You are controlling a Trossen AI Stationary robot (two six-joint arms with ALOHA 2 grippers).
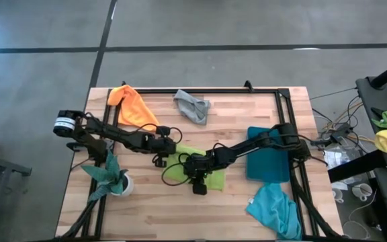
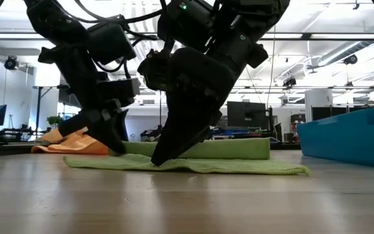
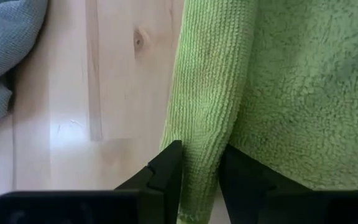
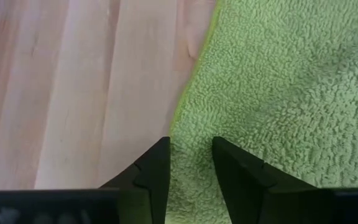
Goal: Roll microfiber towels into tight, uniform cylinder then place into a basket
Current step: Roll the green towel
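While pinching the lime green towel point(image 1: 180, 169) beside the basket point(image 1: 269, 156) with the narrowed left gripper, rolling underway; next, tighter turns.

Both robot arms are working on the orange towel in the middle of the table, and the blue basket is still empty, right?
Not quite: the towel under both tools is the lime green towel, not the orange towel, which lies untouched near the far left corner. The high view shows it. The left tool pinches the green towel's rolled edge, the right tool rests on its flat edge. The basket is indeed empty.
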